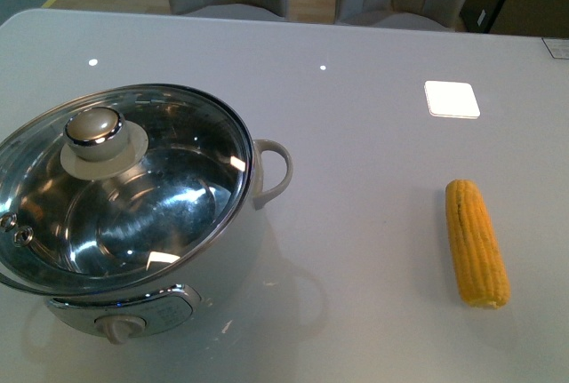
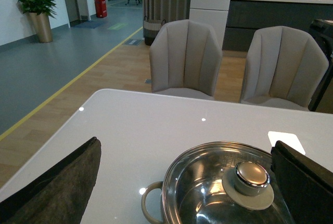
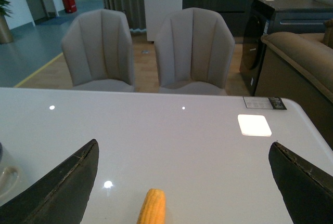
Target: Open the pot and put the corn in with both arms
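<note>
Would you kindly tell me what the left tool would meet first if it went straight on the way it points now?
Probably the glass lid of the pot, near its knob, just ahead of the open left tool. Depth is unclear, so it might pass above.

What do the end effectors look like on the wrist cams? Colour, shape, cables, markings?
Left end effector: two broad wedge fingers tapering to points, matte dark grey-black, rough felt-like surface. Right end effector: same shape, black, thin pale lines along the finger edges. No cables or markings show; the front view shows no arm.
</note>
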